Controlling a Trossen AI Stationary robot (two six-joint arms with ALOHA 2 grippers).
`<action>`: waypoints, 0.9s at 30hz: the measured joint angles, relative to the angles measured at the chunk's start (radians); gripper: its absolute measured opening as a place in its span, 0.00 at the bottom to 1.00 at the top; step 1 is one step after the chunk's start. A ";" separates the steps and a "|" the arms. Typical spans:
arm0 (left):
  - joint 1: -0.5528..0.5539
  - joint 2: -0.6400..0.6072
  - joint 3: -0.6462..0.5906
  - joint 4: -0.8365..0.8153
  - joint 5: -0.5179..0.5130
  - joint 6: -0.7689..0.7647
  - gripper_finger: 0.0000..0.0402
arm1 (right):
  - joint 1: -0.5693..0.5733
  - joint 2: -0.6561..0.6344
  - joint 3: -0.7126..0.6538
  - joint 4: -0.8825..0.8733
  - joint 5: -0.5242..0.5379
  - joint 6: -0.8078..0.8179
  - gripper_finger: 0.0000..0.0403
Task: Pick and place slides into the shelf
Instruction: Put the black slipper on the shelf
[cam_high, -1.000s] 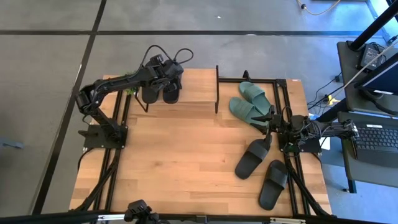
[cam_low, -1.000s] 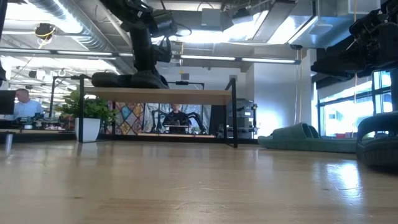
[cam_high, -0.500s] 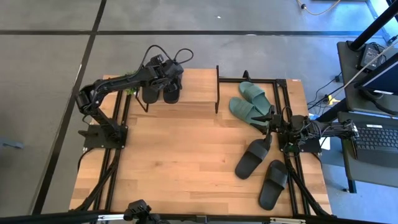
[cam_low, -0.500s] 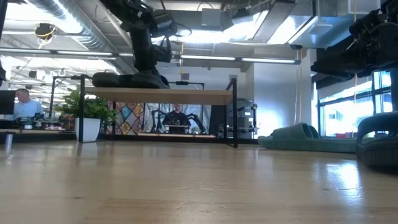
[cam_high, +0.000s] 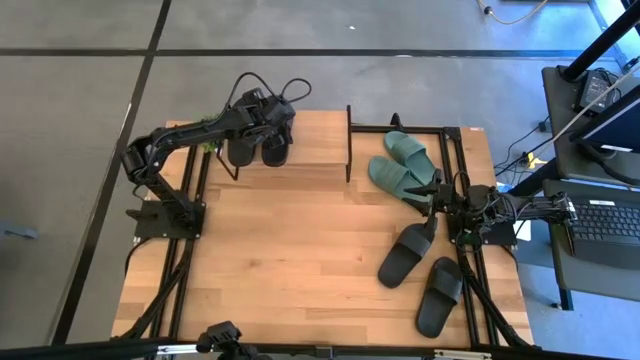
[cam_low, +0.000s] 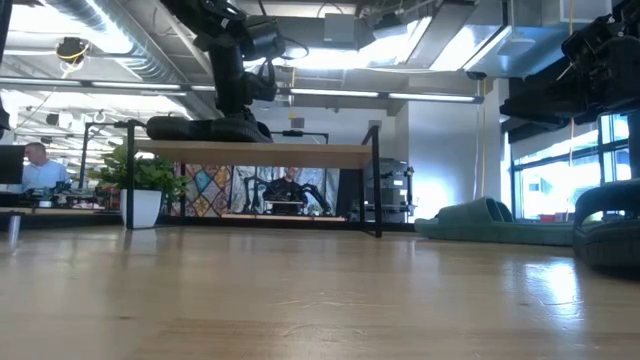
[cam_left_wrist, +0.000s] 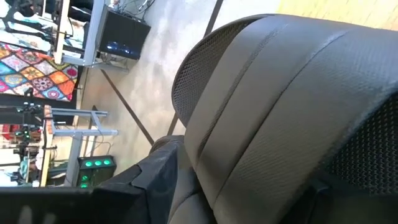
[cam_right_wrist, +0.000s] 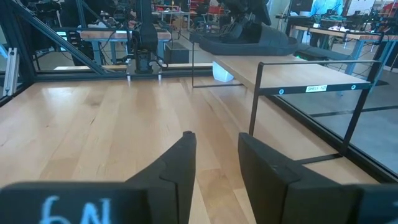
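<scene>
Left gripper (cam_high: 262, 140) jaws stand apart over two black rubber slides (cam_high: 242, 150) on the low wooden-topped, black-framed shelf (cam_high: 310, 155). Right gripper (cam_right_wrist: 214, 158) jaws are parted, empty, right of the shelf, near two teal slides (cam_high: 400, 165) and two more black slides (cam_high: 420, 275). The left wrist view alone shows textured strap (cam_left_wrist: 280, 112) close-up

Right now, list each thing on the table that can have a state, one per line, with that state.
Shelf: upright on the table, two black slides on top.
Black slides on the shelf: side by side, flat.
Green slides: on the table beside the shelf.
Black slides on the table: flat, near the right arm.
Left gripper: over the shelf's slides.
Right gripper: fingers apart, holding nothing.
</scene>
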 joint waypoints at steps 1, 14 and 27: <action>0.000 0.000 0.000 0.000 0.000 0.000 0.51 | 0.000 0.000 0.000 0.000 0.000 0.000 0.30; 0.015 0.000 0.047 -0.048 0.147 -0.052 0.51 | 0.000 0.000 0.000 0.001 0.000 0.000 0.30; 0.037 0.000 0.162 -0.256 0.274 -0.147 0.51 | 0.000 0.000 0.000 0.001 0.000 -0.001 0.30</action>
